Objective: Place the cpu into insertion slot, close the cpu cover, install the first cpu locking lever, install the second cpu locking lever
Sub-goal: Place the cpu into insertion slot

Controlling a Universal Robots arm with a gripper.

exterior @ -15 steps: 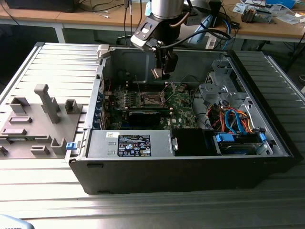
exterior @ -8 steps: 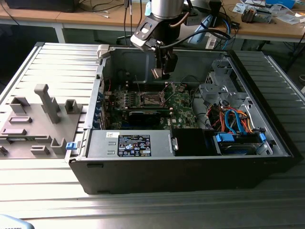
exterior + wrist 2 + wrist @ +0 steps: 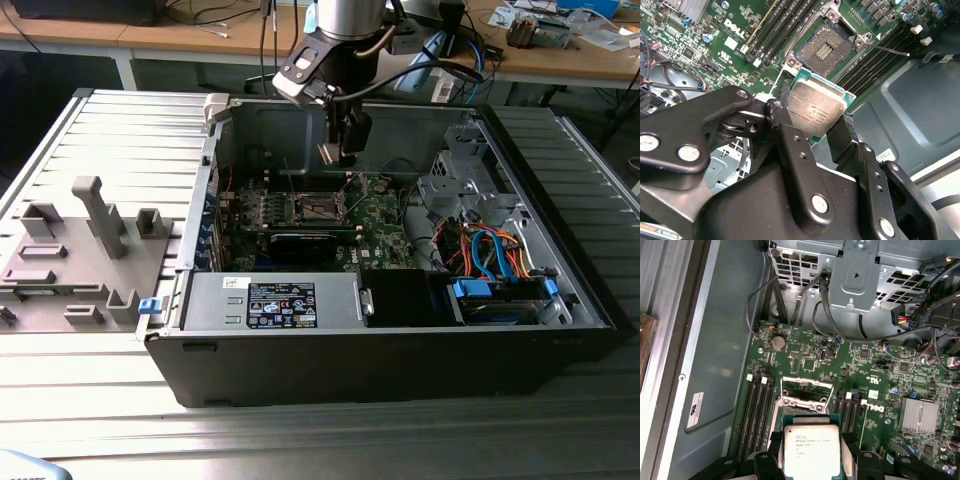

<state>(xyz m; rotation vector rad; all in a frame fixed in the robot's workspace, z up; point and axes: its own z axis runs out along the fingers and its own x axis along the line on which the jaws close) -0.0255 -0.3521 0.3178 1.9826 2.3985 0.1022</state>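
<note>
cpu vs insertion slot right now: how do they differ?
1. The cpu is held in the gripper above the board. The insertion slot sits fixed in the green motherboard.
2. The cpu shows a dull silver-grey metal top. The insertion slot is a dark recess with a silvery rim.
3. The insertion slot is empty. The cpu is apart from it, not yet seated.
Shared: both are square and of similar footprint.
</note>
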